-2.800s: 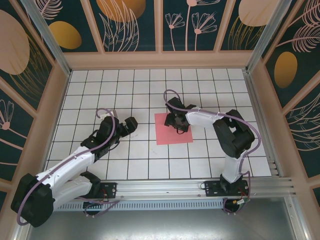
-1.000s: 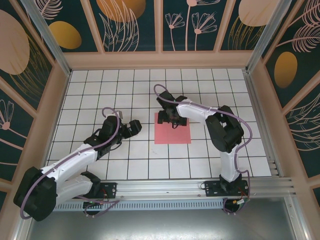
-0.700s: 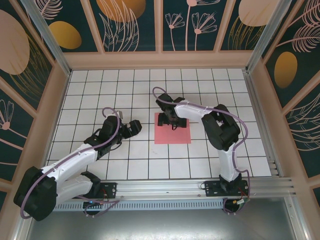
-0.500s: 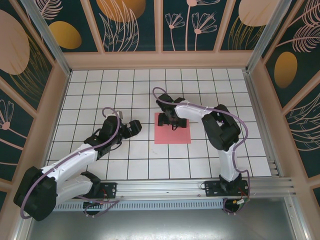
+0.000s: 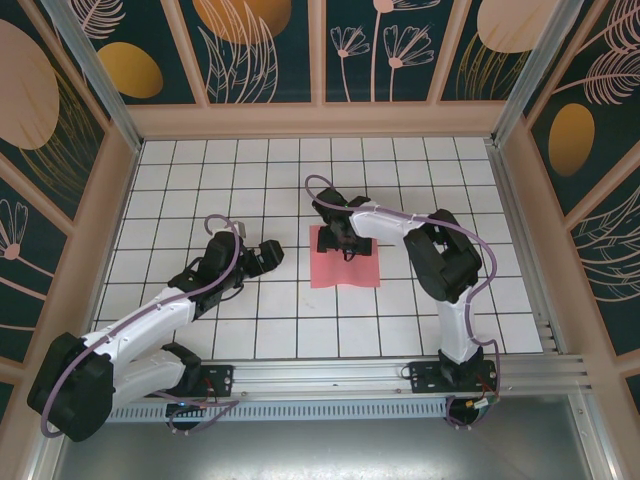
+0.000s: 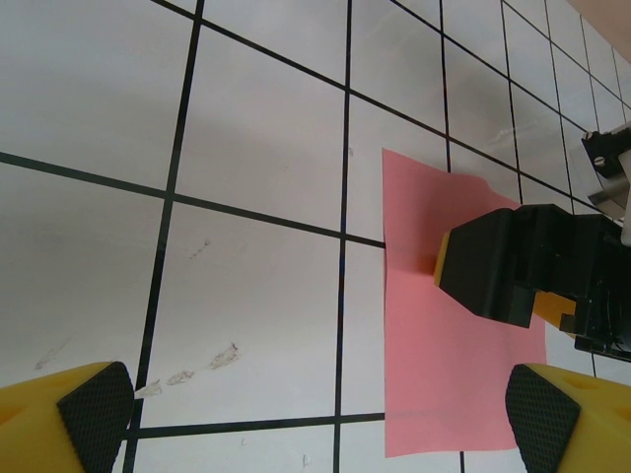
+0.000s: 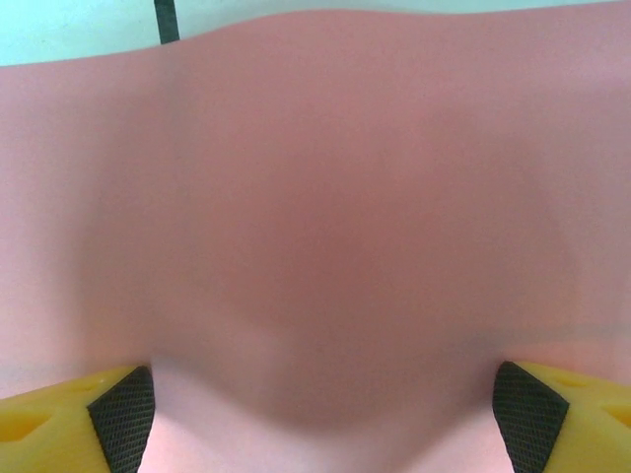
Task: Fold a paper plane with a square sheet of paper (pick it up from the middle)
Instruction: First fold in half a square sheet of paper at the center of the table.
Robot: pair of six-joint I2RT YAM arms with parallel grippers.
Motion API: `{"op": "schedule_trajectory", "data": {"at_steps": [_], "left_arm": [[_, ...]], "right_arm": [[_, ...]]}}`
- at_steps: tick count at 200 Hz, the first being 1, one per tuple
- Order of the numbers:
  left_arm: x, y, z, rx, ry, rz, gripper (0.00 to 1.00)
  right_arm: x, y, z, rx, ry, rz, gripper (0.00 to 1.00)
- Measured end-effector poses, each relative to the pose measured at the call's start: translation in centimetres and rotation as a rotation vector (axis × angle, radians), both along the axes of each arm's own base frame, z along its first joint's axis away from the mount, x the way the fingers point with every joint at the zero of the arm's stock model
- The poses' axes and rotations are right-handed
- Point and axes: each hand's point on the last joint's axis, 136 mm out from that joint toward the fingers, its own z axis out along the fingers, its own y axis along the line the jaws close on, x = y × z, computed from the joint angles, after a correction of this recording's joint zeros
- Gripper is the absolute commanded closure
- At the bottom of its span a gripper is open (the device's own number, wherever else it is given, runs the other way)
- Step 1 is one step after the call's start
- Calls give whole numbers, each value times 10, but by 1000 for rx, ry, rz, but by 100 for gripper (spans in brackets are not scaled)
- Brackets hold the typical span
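The square sheet of paper [image 5: 346, 272] lies on the white grid table, salmon pink, its near edge slightly wavy. My right gripper [image 5: 345, 243] is down on the sheet's far part. In the right wrist view its jaws stand wide apart, open, and the paper [image 7: 325, 197] swells up between the fingertips [image 7: 123, 409] of the right gripper [image 7: 325, 406]. My left gripper [image 5: 268, 255] hovers open about one tile left of the sheet. The left wrist view has the paper [image 6: 463, 355] at the right with the right gripper [image 6: 513, 266] on it, and nothing inside the left gripper [image 6: 315, 414].
The white grid table [image 5: 200, 180] is walled by wooden-framed patterned panels [image 5: 320, 60] at the back and both sides. An aluminium rail [image 5: 330, 375] with the arm bases runs along the near edge. Faint smudges [image 6: 187, 370] mark the tile under my left gripper.
My right gripper has opened wider on the sheet's far-left part. The sheet's near edge has gone wavy. The left gripper crept a little toward the paper.
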Motion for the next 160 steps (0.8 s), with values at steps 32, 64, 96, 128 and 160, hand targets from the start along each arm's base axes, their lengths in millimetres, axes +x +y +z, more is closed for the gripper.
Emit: {"op": "schedule_trajectory", "data": {"at_steps": [32,64,96,128,160], "left_arm": [[0,0,0,0,0,0,1],[0,0,0,0,0,-1,1],[-1,-1,0,-4,3,-6,1],[-1,-2,0,-6,5,-9,1],[-1,-1,0,-5,6,-9,1]], "right_arm": [[0,0,0,0,0,0,10],[0,0,1,2,-1,1,16],[0,0,2,4,-4,1,25],[0,2,4,18,-3,-1,50],[-3,3,9,39,-4,-10,57]]}}
